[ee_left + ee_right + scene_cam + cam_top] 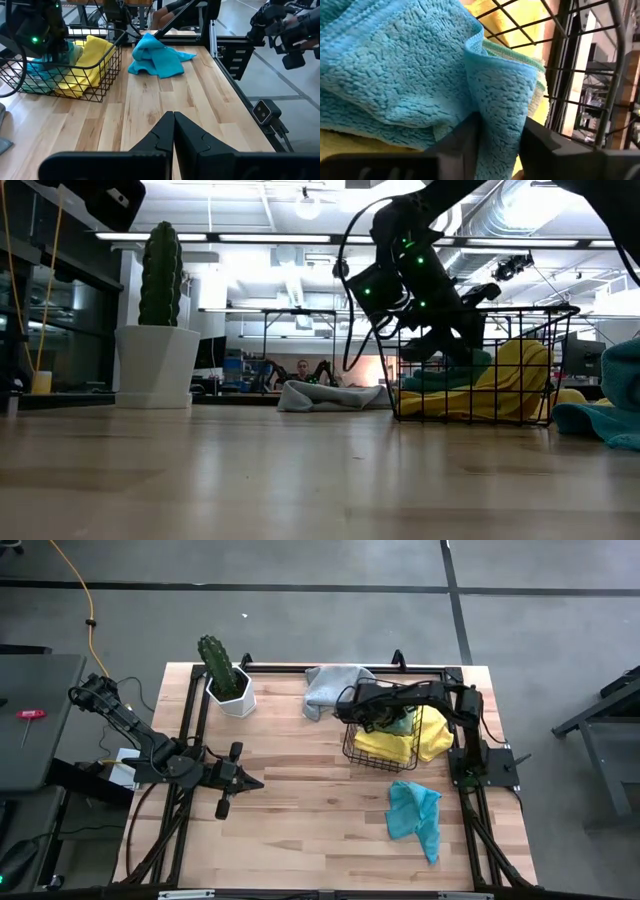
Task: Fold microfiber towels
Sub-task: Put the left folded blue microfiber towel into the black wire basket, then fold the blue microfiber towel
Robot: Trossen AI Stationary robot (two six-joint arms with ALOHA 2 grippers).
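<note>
Inside the black wire basket point(352, 752) at the back right of the bench point(300, 810), a teal towel point(410, 75) lies on top of the yellow towels point(420, 740). A fold of the teal towel stands between the fingers point(465, 145) of the right tool point(497, 145), which sit slightly apart with the cloth between them, opening around the fold. A light green edge point(520, 55) shows beside it. A second teal towel point(415, 815) lies crumpled on the bench in front of the basket, and a grey towel point(330, 688) lies bunched behind the basket's left corner. Near the bench's left edge, the left tool point(248, 783) is held up with its fingers together, gripping nothing. A potted cactus point(225, 675) stands at the back left.
</note>
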